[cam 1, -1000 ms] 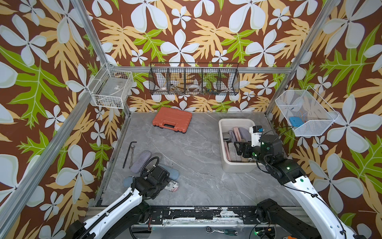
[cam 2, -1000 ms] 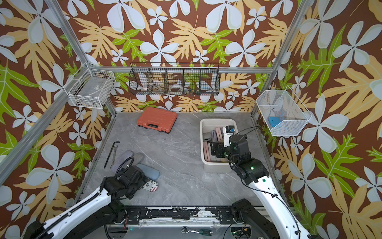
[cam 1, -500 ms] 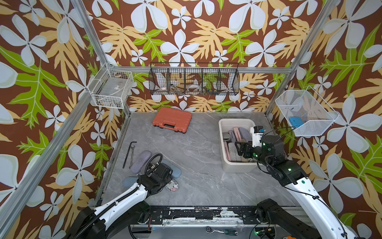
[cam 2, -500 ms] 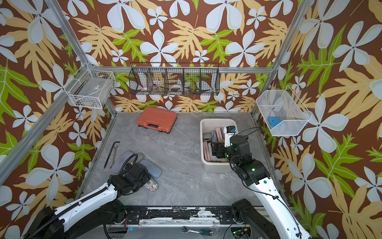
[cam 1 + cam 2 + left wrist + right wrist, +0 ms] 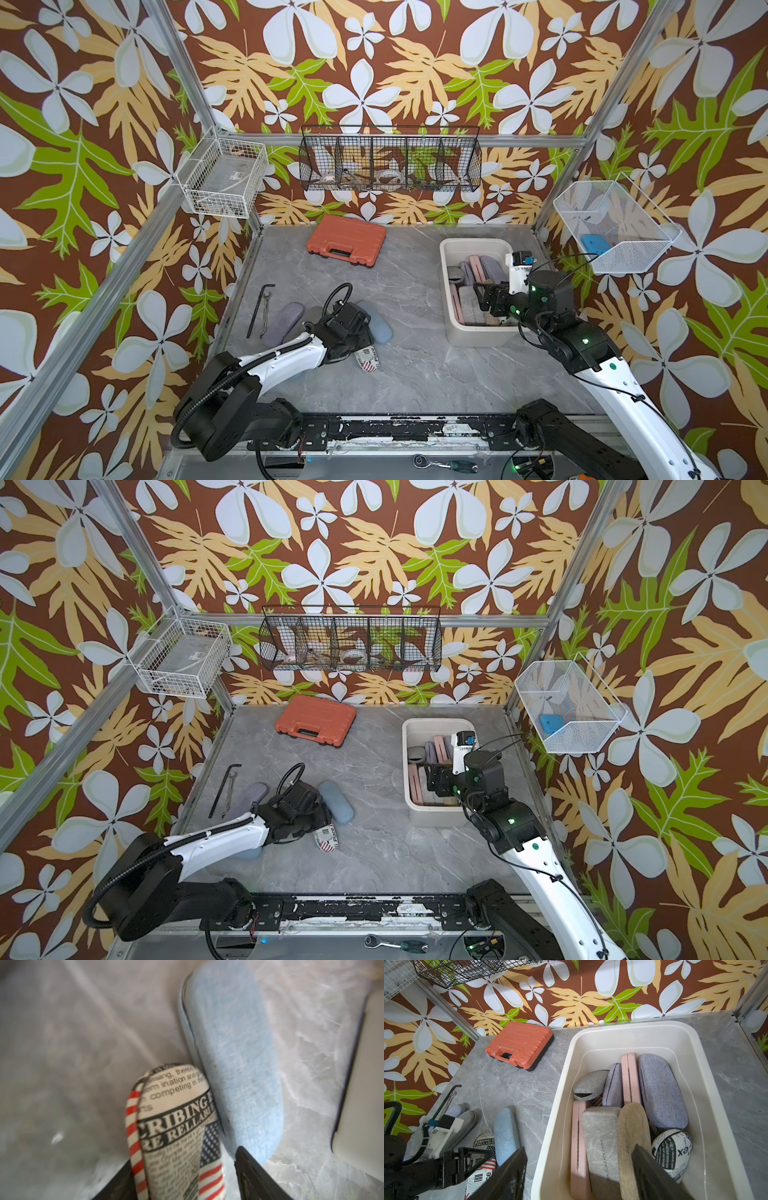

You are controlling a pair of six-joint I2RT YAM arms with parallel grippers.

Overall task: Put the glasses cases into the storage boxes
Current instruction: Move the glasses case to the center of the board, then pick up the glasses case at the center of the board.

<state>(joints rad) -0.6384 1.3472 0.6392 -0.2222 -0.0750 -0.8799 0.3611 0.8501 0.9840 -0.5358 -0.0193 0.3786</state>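
At the near edge of the table [image 5: 415, 374], the left hand [image 5: 184, 1157] is open around a newspaper-and-flag print case [image 5: 367, 358], one black finger on each long side. The case's rounded end sticks out past the fingertips. Just beside it and touching its edge lies a blue felt case [image 5: 376, 322], flat on the table. On the other side of the left arm lie a grey felt case [image 5: 467, 1122] and a lavender felt case [image 5: 284, 324], side by side. A black hex key [image 5: 255, 307] and a small wrench [image 5: 266, 316] lie near the table's edge beyond them.

The right hand [image 5: 482, 296] hangs over the near end of the cream tub [image 5: 446, 257] with its fingers well apart and nothing between them. The tub holds a pink case [image 5: 577, 1136], a marbled grey case [image 5: 600, 1136], a tan case [image 5: 631, 1126] and a second newspaper-print case [image 5: 672, 1151]. Further in are another pink case [image 5: 630, 1078] and three grey or lavender ones.

Further back an orange toolcase [image 5: 347, 239] lies closed on the table. On the back wall hangs a black wire basket [image 5: 390, 158], with a white wire basket [image 5: 224, 176] on a side wall.
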